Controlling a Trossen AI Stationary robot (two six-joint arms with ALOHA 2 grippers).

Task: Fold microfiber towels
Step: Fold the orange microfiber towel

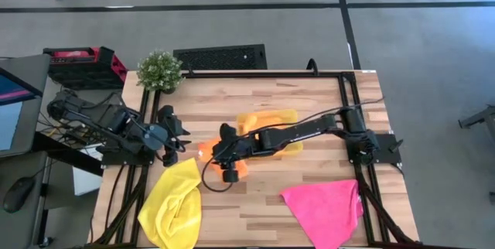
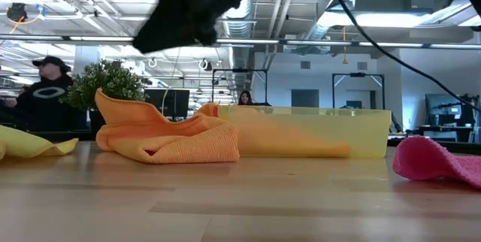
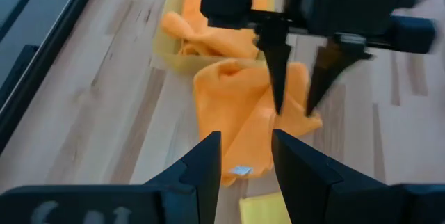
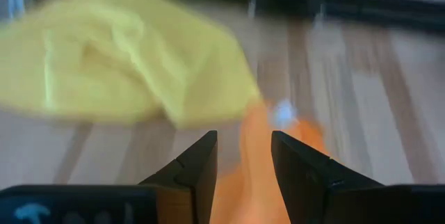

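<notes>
Step in hand: reaching for crumpled orange towel (image 1: 210,153) at table centre. Right gripper (image 3: 300,78) hovers above it, fingers parted, empty. Left gripper (image 1: 172,142), at towel's 9 o'clock, also parted. Next move probably needs a descent onto an edge.

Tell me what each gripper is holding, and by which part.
Nothing is held. The right gripper hangs open above the crumpled orange towel beside the tray. The left gripper is open too, nearby.
</notes>
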